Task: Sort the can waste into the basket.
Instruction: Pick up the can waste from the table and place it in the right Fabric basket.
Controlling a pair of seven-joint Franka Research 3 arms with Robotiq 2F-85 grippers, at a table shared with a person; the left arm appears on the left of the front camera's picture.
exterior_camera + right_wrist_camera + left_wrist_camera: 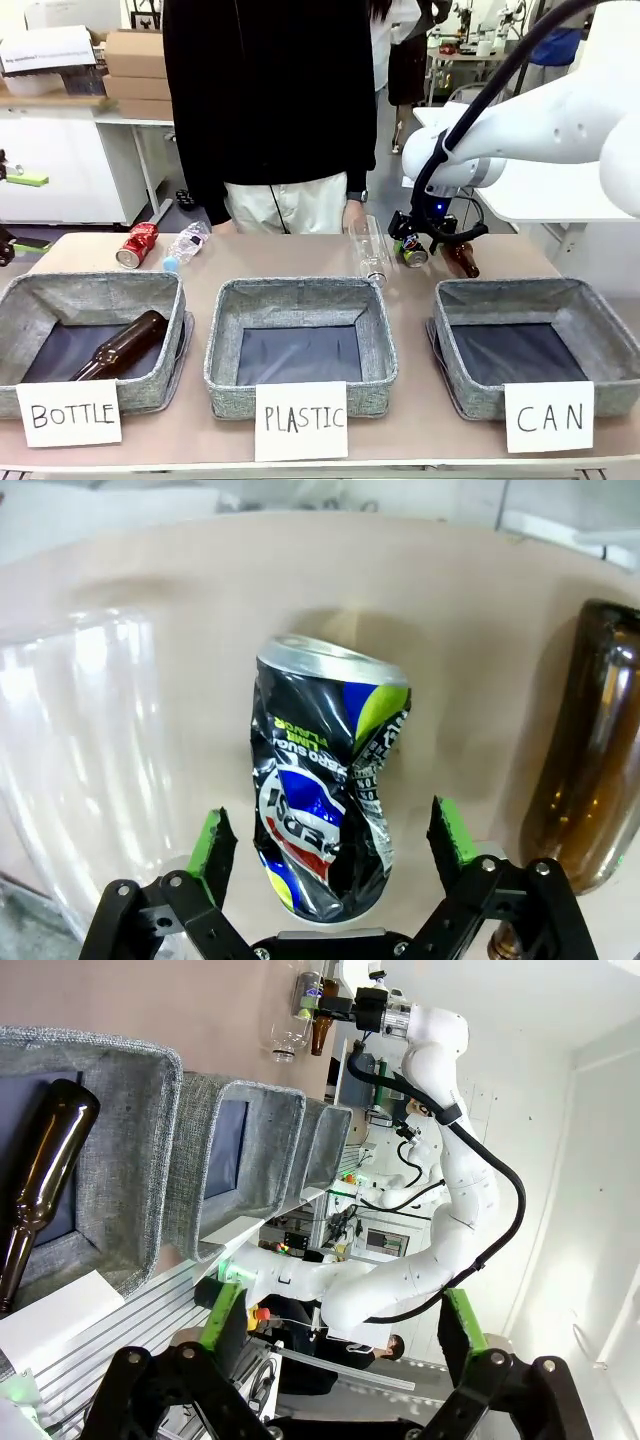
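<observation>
A crumpled dark blue can (pixel 325 790) with a red-white-blue logo lies on the table between the green pads of my right gripper (pixel 335 845), which stands open around it without pressing it. From the front this can (pixel 413 251) and the right gripper (pixel 416 240) sit at the far side of the table, behind the grey basket carded "CAN" (pixel 598 318). A red can (pixel 137 245) lies at the far left of the table. My left gripper (pixel 340 1325) hangs open off the table's left end with nothing between its fingers.
A clear plastic bottle (pixel 371 251) lies left of the blue can and a brown glass bottle (pixel 461 259) right of it. Baskets carded "PLASTIC" (pixel 300 297) and "BOTTLE" (pixel 90 290) stand in line; the latter holds a brown bottle (pixel 122 346). A person (pixel 270 100) stands behind the table.
</observation>
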